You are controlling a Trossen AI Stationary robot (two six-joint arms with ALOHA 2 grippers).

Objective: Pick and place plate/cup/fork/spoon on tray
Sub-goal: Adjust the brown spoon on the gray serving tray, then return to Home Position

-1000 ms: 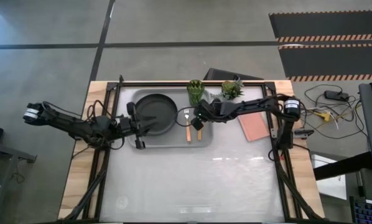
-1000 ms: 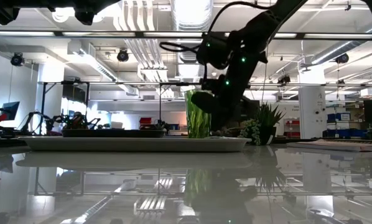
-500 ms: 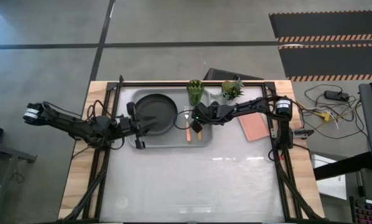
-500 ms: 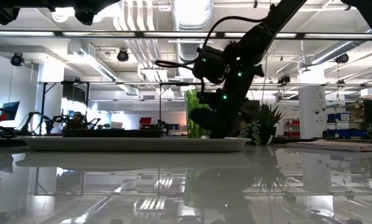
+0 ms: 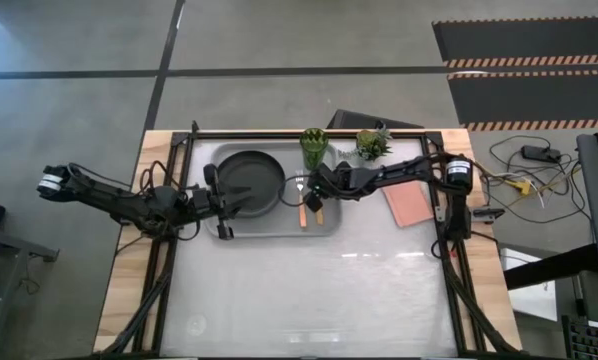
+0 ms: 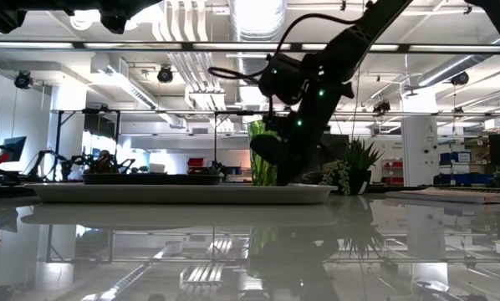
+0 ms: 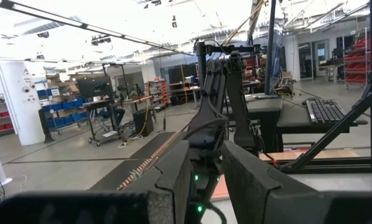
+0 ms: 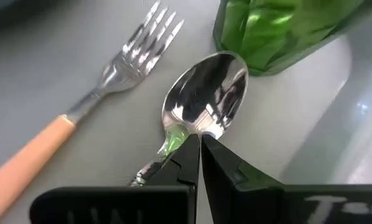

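Note:
The grey tray (image 5: 279, 228) lies at the table's far middle. The black plate (image 5: 249, 180) sits in its left half, and the orange-handled fork (image 5: 301, 200) lies flat to the right of the plate. The green cup (image 5: 314, 148) stands upright at the tray's far right corner. My right gripper (image 5: 316, 195) is low over the tray beside the fork, shut and empty just over the spoon (image 8: 208, 93), whose bowl points toward the cup (image 8: 279, 25). My left gripper (image 5: 227, 205) is open and empty at the plate's near left side. My right gripper is close by the spoon's neck (image 8: 187, 133), just behind the oval bowl, with nothing between its two fingertips. The spoon's wooden handle shows beside the fork's. The spoon lies on the tray with its bowl face up, beside the fork (image 8: 111, 81). The bowl rests on the tray.
A small potted plant (image 5: 372, 143) stands right of the cup near the table's far edge. A flat pink rectangle (image 5: 409, 203) lies right of the tray under my right arm. The table's near half is bare white surface (image 5: 309, 290).
My right gripper has gone down toward the tray and a little toward the table's left edge. It stays shut. The spoon still lies on the tray, close beside the fork.

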